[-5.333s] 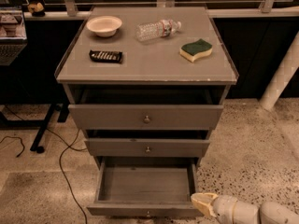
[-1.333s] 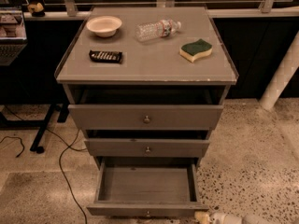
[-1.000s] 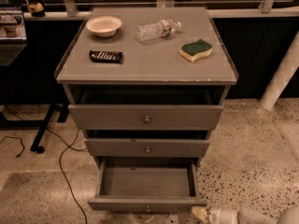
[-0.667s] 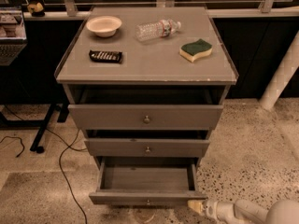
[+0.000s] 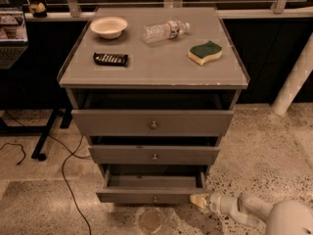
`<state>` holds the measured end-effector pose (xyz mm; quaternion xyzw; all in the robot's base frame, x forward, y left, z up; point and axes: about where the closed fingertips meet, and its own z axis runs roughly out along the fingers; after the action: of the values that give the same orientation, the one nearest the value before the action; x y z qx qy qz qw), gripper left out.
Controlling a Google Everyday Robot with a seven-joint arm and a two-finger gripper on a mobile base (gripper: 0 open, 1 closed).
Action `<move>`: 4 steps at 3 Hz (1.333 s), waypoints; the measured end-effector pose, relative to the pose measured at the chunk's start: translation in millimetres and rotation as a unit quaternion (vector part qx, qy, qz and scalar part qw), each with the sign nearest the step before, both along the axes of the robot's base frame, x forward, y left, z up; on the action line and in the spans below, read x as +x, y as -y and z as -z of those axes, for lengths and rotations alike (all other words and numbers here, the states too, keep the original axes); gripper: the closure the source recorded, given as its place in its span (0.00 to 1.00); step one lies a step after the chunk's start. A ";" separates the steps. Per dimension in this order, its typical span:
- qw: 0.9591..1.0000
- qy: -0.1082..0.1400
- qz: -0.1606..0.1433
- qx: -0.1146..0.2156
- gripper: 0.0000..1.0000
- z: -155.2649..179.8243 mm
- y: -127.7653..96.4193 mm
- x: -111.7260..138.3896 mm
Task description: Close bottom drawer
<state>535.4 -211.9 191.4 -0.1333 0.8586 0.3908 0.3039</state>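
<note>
The bottom drawer [image 5: 149, 198] is the lowest of the grey cabinet's three drawers, with a small round knob [image 5: 155, 199]. It stands partly open, showing a narrow strip of plain grey inside [image 5: 152, 181]. My gripper [image 5: 198, 201] reaches in from the lower right, its cream tip pressed against the right end of the drawer's front panel. The white arm [image 5: 264, 213] trails off to the bottom right corner.
The middle drawer [image 5: 154, 154] and top drawer [image 5: 152, 123] stick out slightly. On the cabinet top [image 5: 151, 67] lie a bowl [image 5: 108, 27], a plastic bottle [image 5: 166, 30], a green sponge [image 5: 205, 52] and a dark packet [image 5: 111, 58]. A cable [image 5: 66, 175] runs over the floor at left. A white pillar [image 5: 293, 82] stands at right.
The bottom drawer has slid inward from far open to partly open. My gripper has moved down and forward against its front's right end.
</note>
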 end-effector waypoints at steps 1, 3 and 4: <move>1.000 0.022 -0.020 0.005 1.00 -12.9 -11.7 21.8; 0.998 0.038 -0.043 0.012 1.00 -21.7 -20.8 37.3; 0.999 0.027 -0.027 0.011 1.00 -18.7 -19.1 17.9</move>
<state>553.2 -192.8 210.1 -0.1639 0.8419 0.4044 0.3174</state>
